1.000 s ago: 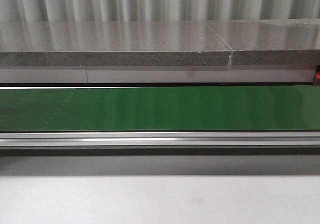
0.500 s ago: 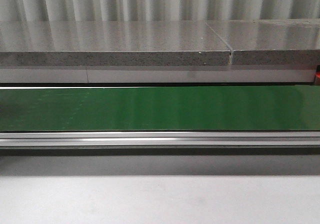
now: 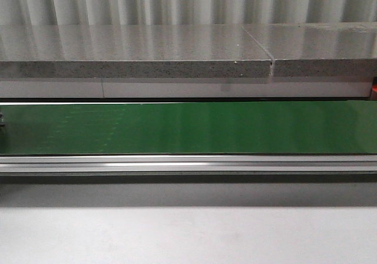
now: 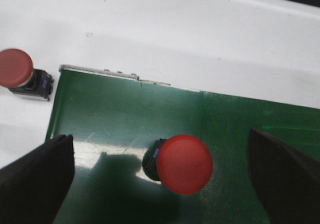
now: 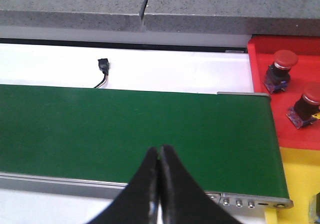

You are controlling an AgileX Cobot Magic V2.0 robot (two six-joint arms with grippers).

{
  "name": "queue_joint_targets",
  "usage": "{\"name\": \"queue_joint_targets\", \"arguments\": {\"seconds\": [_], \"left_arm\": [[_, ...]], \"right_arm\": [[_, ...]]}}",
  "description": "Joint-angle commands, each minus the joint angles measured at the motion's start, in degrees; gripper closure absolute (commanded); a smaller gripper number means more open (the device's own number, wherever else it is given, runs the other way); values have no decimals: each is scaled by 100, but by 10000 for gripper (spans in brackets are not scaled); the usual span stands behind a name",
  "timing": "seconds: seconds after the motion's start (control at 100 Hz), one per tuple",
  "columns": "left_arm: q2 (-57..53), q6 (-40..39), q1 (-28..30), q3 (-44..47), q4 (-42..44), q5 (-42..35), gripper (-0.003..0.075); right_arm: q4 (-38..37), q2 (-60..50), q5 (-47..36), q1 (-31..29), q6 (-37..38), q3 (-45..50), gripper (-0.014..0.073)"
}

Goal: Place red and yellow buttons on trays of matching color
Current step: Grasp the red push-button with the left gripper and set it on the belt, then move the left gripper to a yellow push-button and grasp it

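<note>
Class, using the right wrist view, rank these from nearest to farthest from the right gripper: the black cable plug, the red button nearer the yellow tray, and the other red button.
1. Black cable plug, on the white strip beyond the belt.
2. Red button nearer the yellow tray.
3. Other red button, deeper in the red tray.

The first two are fairly close. The right gripper has its jaws together.

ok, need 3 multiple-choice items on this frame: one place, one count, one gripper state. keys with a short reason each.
1. Where is the red button between the left fingers?
A. on the green belt
B. on the red tray
C. on the grey shelf

2. How many red buttons sit on the red tray?
A. none
B. two
C. four

3. How are the right fingers?
A. wide open
B. shut on a button
C. shut, holding nothing

Key:
1 A: the red button stands on the green belt, between the spread left fingers.
2 B: two red buttons show on the red tray.
3 C: the right fingers meet above the belt with nothing between them.
</note>
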Motion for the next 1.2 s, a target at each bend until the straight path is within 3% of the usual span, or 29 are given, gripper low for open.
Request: {"name": "queue_joint_targets", "arguments": {"seconds": [0.0,0.51,0.89,1.19], "left_arm": [[-394,21,-54,-269,126,-191,50],[-636,21,50,-478,507,-272,50],[-233,11,1601,-467,167,-193,51],[649,11,2230,-467,180,-252,50]], "right_arm": [[44,-19,-333,11,-48,-149,713],[44,-19,-333,11,-48,-149,713],[44,-19,-333,11,-48,-149,713],[44,-19,-327,11,-48,-149,713]]}}
